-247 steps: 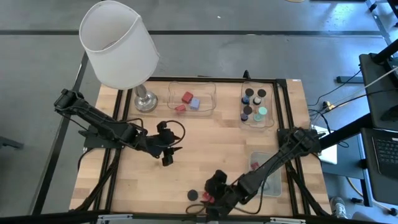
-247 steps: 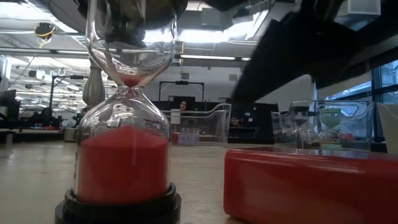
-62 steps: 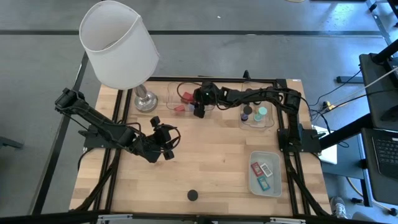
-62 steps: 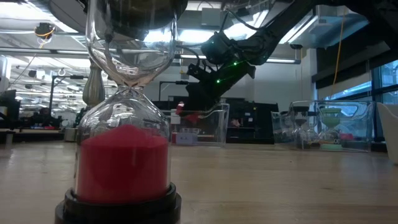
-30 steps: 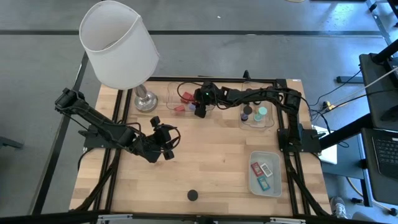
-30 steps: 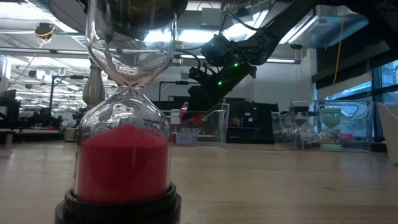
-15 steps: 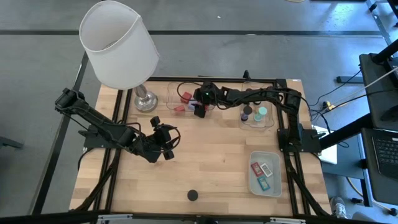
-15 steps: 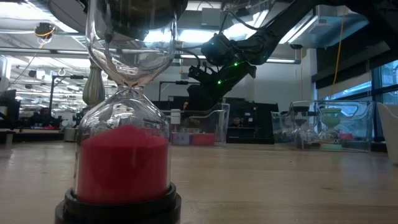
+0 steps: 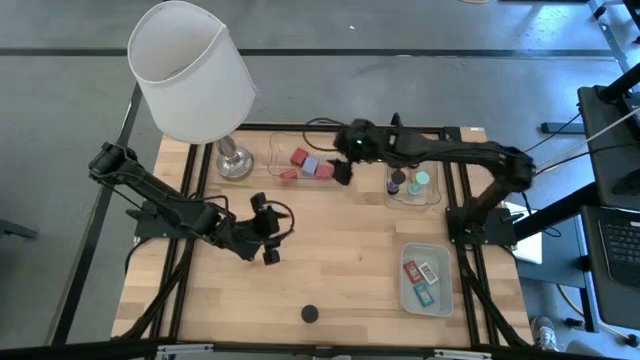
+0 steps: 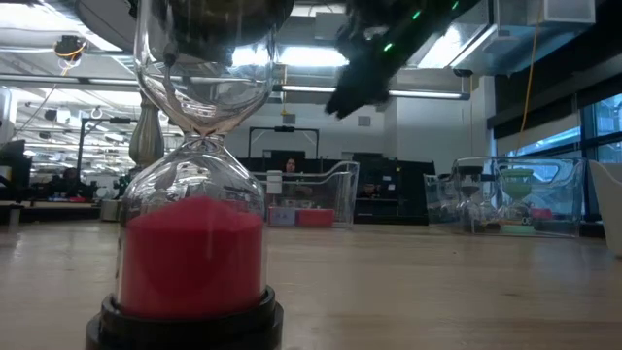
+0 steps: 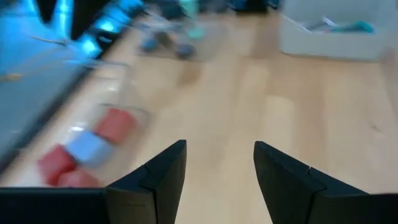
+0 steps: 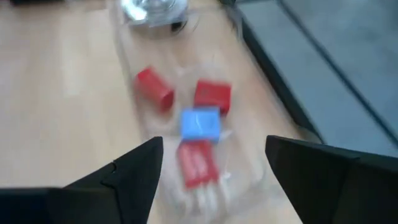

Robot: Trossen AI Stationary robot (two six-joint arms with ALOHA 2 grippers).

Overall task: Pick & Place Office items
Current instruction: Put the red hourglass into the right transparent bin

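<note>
The right gripper (image 9: 343,172) hangs at about twelve o'clock on the desk (image 9: 340,260), at the right end of a clear tray (image 9: 282,140) that sits just beside the lamp (image 9: 190,70). Its jaws are spread with nothing between them — the right wrist view looks down between them onto the tray's contents. In that tray lie three red blocks (image 9: 300,157) and a lavender-blue cube (image 9: 311,167), close together; the wrist view shows the cube (image 12: 200,123) in the middle with red blocks around it.

At about one o'clock a second clear tray (image 9: 436,190) holds short black cylinders (image 9: 401,151) and a teal-topped piece (image 9: 423,180). At about four o'clock a pale tray (image 9: 447,280) carries small flat rectangles (image 9: 421,272) in red, white and teal. A lone hourglass (image 9: 310,313) with a black cap stands near six o'clock, well apart from everything else; in the low view it fills the foreground, its red sand (image 10: 191,253) settled in the lower bulb.

The left gripper (image 9: 268,238) waits near the desk's centre, toward nine o'clock, above bare wood — its jaws stand a little apart and hold nothing.
</note>
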